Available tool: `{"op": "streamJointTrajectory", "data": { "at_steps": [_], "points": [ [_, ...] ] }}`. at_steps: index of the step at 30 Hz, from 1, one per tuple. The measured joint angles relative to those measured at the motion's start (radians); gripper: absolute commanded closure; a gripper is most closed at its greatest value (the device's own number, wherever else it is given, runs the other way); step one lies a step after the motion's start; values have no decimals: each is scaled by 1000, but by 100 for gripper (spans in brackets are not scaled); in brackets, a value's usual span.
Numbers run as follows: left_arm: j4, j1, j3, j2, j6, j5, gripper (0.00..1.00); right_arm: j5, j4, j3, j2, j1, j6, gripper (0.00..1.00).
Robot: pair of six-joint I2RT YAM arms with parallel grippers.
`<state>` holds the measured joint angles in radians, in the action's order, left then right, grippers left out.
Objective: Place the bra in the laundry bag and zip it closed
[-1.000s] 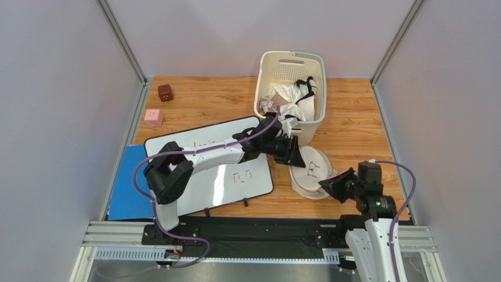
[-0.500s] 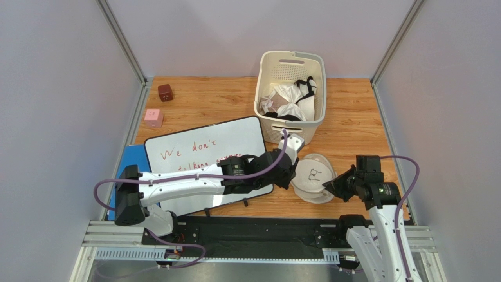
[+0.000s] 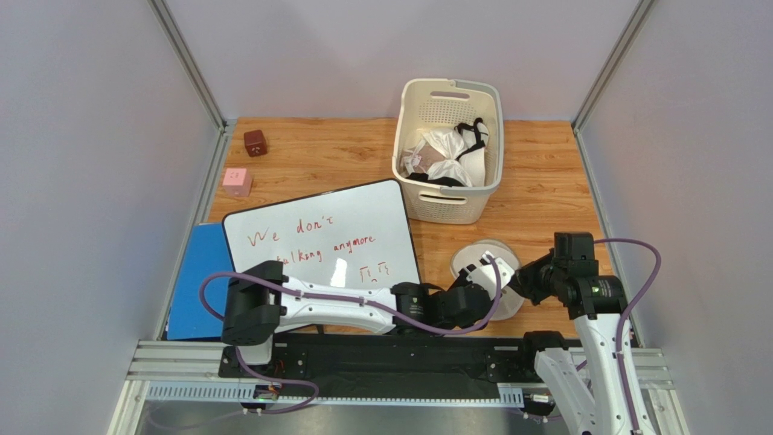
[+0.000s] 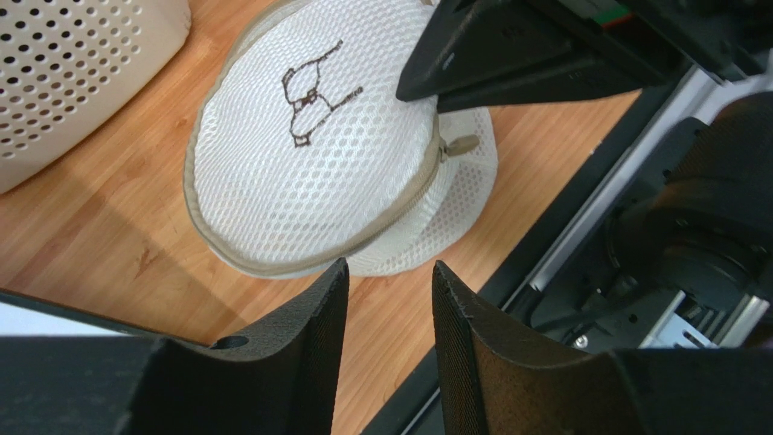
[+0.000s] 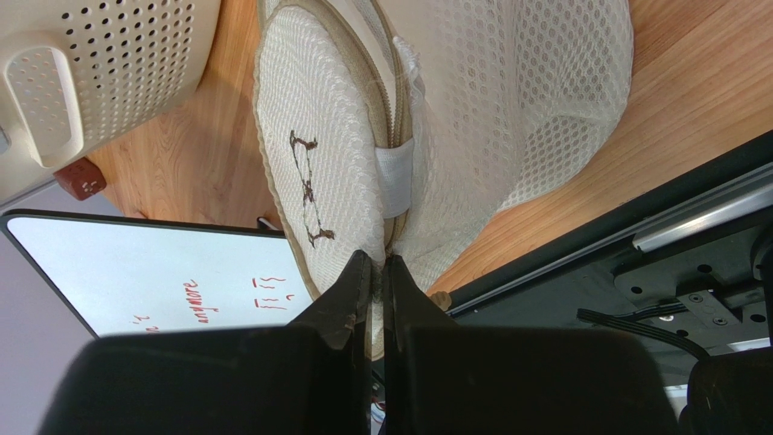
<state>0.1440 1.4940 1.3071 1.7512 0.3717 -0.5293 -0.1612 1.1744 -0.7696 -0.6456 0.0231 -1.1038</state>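
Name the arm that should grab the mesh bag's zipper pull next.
Left, probably. The left gripper stands open and empty just short of the round cream mesh laundry bag, its tan zipper pull ahead; the right gripper is shut on the bag's rim, anchoring it.

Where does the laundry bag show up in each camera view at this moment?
Top external: laundry bag right of centre, near the front edge; basket behind it.
Left wrist: laundry bag upper centre; basket top left.
Right wrist: laundry bag across the top; basket top left.
Shared landmark: the basket.

Basket (image 3: 449,201) just behind laundry bag (image 3: 478,259), whiteboard (image 3: 313,231) left, right hand (image 5: 377,264) on rim
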Motion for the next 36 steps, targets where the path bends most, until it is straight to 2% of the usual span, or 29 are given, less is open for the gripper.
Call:
{"op": "streamJointTrajectory", "data": {
  "at_steps": [2, 8, 15, 18, 20, 21, 22, 23, 26, 27, 32, 36],
  "points": [
    [13, -4, 34, 36, 0, -19, 42, 2, -2, 0, 0, 0, -4, 100],
    [14, -17, 35, 41, -14, -58, 40, -34, -26, 39, -1, 0, 0, 100],
    [-9, -36, 29, 50, -129, -12, 54, -78, -37, 53, 1, 1, 21, 100],
    [-57, -53, -5, 50, -166, 40, 67, -94, -43, 53, 0, 1, 28, 99],
    [-76, -63, -24, 50, -195, 66, 82, -103, -48, 53, -3, 2, 34, 94],
    [-82, -66, -28, 50, -206, 76, 89, -105, -50, 53, -4, 2, 37, 82],
    [-92, -68, -32, 50, -227, 87, 100, -105, -54, 53, -7, 2, 40, 75],
    [-104, -70, -35, 50, -250, 99, 100, -105, -61, 53, -8, 2, 43, 63],
    [-164, -71, -56, 50, -315, 115, 100, -103, -77, 52, -7, 3, 79, 48],
    [-187, -73, -66, 50, -334, 121, 100, -100, -76, 53, -6, 3, 90, 33],
    [-298, -105, -146, 36, -423, 177, 100, -75, -71, 64, 24, 5, 177, 22],
    [-377, -122, -240, -20, -495, 240, 100, -70, -68, 69, 18, 8, 238, 22]
  ]
}}
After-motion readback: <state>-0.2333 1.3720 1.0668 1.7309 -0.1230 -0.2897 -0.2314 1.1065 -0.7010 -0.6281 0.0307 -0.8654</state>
